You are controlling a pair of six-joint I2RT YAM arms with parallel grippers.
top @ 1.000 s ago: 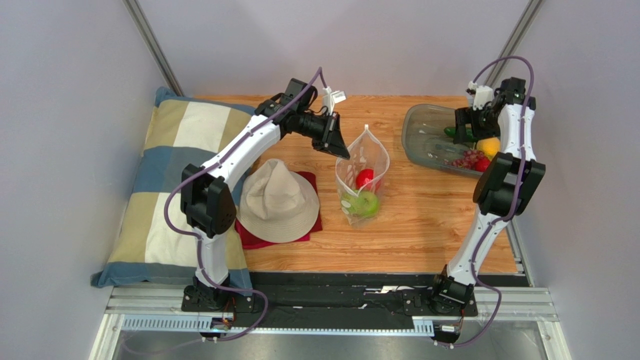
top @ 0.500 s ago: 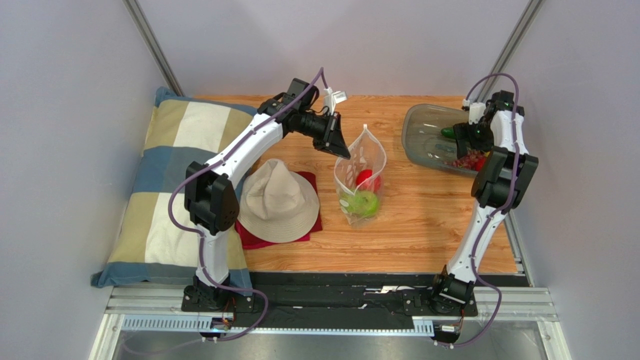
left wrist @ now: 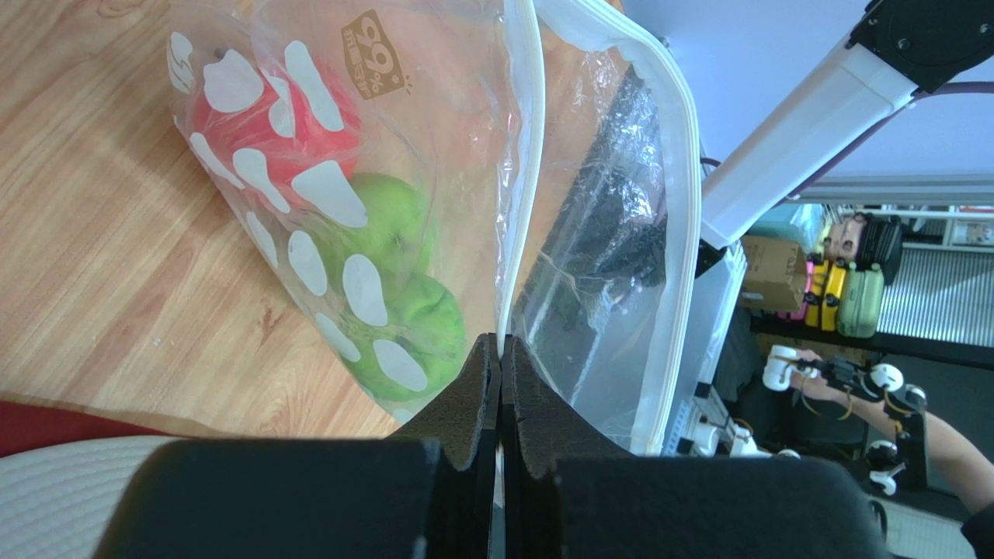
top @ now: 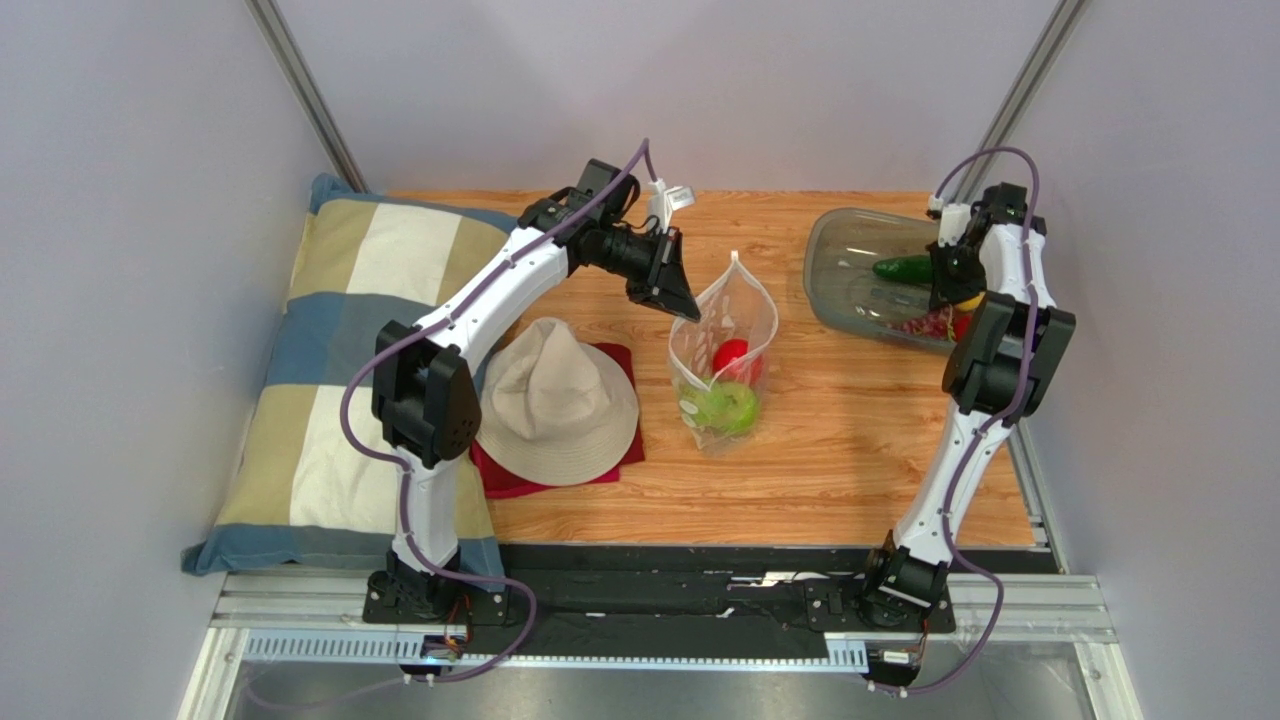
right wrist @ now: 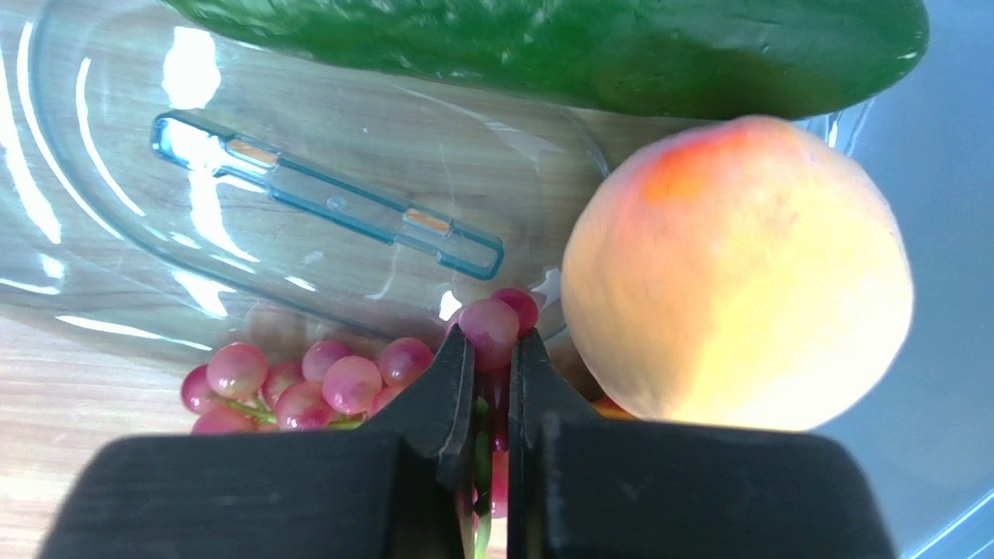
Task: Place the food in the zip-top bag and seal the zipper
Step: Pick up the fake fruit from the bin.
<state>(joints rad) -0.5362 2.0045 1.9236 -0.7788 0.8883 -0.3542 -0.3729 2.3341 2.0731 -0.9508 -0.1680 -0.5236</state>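
Observation:
The zip-top bag (top: pixel 747 312) stands open mid-table, holding a red ball (top: pixel 730 356) and a green ball (top: pixel 733 405). My left gripper (top: pixel 684 300) is shut on its left rim; in the left wrist view the gripper (left wrist: pixel 501 349) pinches the white-edged zipper (left wrist: pixel 519 175), with the green ball (left wrist: pixel 397 233) behind the dotted plastic. My right gripper (top: pixel 944 293) is down in the grey tray (top: pixel 834 248). In the right wrist view it (right wrist: pixel 490 349) is shut on the purple grapes (right wrist: pixel 338 379), beside the orange ball (right wrist: pixel 735 274) and the dark green long piece (right wrist: pixel 560 35).
A beige hat (top: pixel 559 398) lies on a red cloth (top: pixel 504 473) left of the bag. A checked pillow (top: pixel 346 375) fills the table's left side. The tray sits at the back right, close to the right wall.
My right gripper has dropped lower into the tray and closed from wide open onto the grapes. The left arm and the bag have stayed put.

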